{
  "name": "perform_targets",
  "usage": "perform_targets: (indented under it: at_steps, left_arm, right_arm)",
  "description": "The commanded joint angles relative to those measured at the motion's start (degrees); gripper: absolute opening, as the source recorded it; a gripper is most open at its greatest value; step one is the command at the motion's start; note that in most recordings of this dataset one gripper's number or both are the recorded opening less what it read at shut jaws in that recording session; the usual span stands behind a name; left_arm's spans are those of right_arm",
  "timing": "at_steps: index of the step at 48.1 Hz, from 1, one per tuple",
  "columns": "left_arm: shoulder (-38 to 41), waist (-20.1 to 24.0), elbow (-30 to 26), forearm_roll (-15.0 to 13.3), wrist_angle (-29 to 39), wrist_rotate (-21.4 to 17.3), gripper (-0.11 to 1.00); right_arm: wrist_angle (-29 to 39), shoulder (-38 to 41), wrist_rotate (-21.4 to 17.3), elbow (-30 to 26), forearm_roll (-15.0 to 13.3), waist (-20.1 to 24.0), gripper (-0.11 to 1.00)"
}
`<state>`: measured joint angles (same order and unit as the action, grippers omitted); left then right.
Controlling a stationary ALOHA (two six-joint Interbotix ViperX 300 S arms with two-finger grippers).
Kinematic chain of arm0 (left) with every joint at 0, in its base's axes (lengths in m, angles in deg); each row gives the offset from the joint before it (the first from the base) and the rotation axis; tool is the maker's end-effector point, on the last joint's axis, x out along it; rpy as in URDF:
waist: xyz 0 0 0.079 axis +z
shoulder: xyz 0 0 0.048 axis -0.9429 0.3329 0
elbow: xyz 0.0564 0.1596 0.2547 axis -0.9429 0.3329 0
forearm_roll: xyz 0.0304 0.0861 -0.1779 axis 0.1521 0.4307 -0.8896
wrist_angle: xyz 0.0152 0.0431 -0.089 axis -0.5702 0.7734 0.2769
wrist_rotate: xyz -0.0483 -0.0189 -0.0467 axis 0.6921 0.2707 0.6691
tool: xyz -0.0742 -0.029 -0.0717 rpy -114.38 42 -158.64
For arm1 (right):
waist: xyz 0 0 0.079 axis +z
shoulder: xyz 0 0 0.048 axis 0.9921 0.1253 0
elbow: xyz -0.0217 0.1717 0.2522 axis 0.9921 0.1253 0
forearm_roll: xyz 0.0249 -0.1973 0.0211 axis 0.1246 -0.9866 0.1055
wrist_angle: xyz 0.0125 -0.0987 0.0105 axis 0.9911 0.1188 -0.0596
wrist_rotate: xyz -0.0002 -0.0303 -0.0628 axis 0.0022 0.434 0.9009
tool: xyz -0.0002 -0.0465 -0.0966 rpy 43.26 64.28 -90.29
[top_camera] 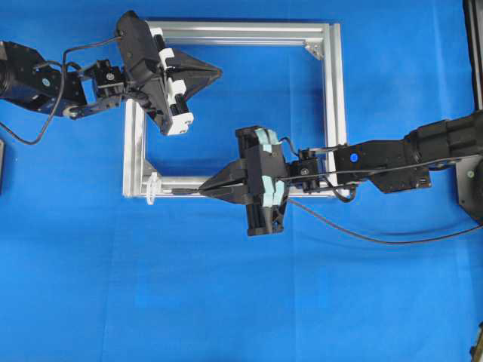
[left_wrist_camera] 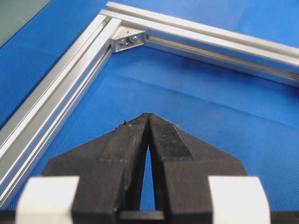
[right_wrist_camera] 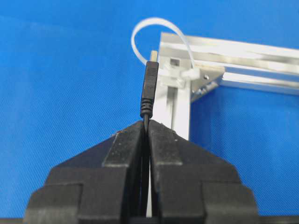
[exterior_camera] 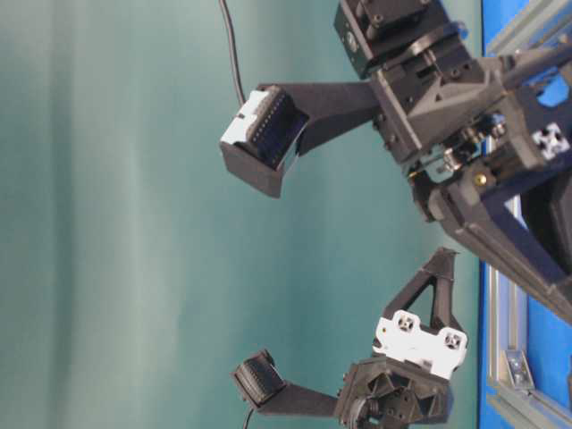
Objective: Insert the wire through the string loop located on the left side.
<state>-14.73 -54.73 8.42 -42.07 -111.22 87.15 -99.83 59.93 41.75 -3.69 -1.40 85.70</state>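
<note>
My right gripper (right_wrist_camera: 145, 125) has its jaws clamped on the wire (right_wrist_camera: 148, 88) just behind its stiff plug, keeping the limp, light cable steerable toward the flimsy string loop (right_wrist_camera: 161, 39) just ahead; left gripper (left_wrist_camera: 148, 122) jaws together, empty

Right end effector (right_wrist_camera: 145, 125): jaws closed together on the wire (right_wrist_camera: 148, 86), just behind its plug.
Wire: plug stands upright above the tips, its silvery tip uppermost.
String loop (right_wrist_camera: 161, 28): whitish arc rising from the frame (right_wrist_camera: 243, 58) corner, just beyond the plug tip.
Frame: silver aluminium, corner behind the plug, rail running right.
Bench (right_wrist_camera: 65, 79): blue cloth.
</note>
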Motion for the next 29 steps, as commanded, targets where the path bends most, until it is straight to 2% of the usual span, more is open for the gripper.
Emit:
perform_targets:
  at_steps: [1,29]
  left_arm:
    - [-1.7,-0.1,-0.4,0.2,-0.3,0.1,0.00]
    - [-1.8,-0.1,-0.6,0.2,-0.3,0.2,0.00]
  right_arm:
    - [-0.2,-0.5,-0.1,-1.7,-0.1,0.3,0.00]
    - [-0.1,0.9,-0.1,-2.8,-0.1,-0.1,0.00]
